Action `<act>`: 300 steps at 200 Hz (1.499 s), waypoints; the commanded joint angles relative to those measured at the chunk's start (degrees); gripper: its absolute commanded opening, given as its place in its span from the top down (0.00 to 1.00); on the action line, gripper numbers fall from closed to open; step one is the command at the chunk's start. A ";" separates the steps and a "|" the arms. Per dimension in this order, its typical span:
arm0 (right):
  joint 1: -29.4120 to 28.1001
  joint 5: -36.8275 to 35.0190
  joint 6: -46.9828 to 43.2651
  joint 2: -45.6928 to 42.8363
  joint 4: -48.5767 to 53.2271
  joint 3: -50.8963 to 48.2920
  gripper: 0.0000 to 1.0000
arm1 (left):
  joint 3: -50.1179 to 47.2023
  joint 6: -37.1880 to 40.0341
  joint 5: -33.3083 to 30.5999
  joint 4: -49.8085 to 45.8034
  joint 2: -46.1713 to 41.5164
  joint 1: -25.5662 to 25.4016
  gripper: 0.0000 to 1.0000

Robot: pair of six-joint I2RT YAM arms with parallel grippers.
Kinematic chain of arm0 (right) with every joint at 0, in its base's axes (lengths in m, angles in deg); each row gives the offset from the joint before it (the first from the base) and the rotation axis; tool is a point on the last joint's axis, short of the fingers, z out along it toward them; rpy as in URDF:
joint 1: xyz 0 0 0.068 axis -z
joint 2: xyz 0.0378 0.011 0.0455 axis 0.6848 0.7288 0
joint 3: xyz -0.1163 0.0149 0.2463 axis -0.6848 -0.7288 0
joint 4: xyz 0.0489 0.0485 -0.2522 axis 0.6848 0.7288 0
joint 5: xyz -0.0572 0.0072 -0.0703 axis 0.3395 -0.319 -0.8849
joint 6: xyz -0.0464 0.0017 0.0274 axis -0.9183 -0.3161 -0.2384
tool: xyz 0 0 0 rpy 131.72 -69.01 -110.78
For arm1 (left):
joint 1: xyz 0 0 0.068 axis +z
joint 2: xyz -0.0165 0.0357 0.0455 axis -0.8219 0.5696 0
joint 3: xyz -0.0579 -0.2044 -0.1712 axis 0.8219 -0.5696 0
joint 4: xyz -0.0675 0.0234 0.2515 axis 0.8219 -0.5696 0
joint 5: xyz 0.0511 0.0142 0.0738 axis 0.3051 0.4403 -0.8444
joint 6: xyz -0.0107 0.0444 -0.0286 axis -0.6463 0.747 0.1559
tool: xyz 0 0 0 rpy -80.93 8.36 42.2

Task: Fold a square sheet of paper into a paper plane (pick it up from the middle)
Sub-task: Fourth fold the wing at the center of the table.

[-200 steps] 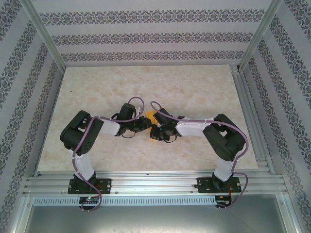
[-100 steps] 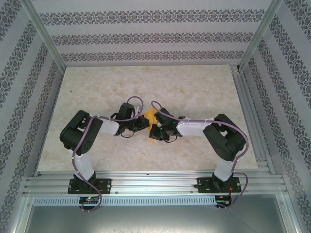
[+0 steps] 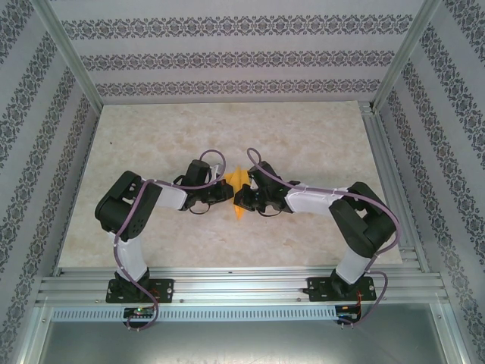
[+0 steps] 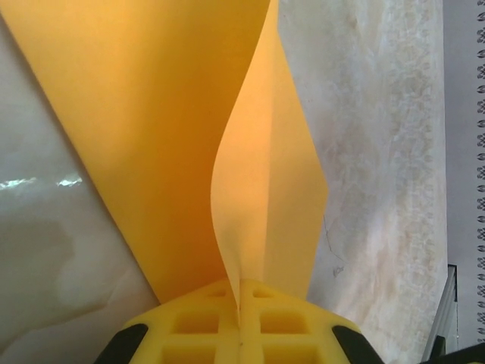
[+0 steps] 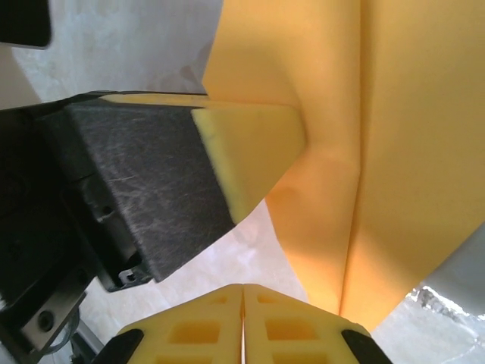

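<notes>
Near the centre of the tabletop (image 3: 303,129), the left fingers (image 4: 163,345) are clamping a folded orange-yellow paper sheet (image 4: 151,114); the right fingers (image 5: 220,303) are pressing together just beside it.

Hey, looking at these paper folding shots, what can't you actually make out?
Top view: the left gripper and right gripper cover most of the orange paper; its folds are too small to read.
Left wrist view: the paper's far end runs off the top edge.
Right wrist view: the left gripper's finger hides part of the paper, and whether the shut right gripper pinches any paper is unclear.
</notes>
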 commanded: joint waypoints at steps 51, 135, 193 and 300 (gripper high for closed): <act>0.40 0.58 -2.26 6.15 3.95 5.15 0.92 | 1.34 3.36 1.22 -0.94 1.73 1.47 0.96; 0.97 -0.03 -3.30 8.85 7.15 4.50 0.94 | 1.46 4.39 1.81 -2.04 2.14 1.94 0.96; 1.09 1.06 -5.06 4.01 7.40 7.63 0.93 | 1.42 4.44 1.55 -2.09 2.60 1.94 0.96; 3.15 0.06 -4.91 10.83 5.68 8.04 0.93 | 1.91 4.69 1.91 -2.21 3.67 1.88 0.96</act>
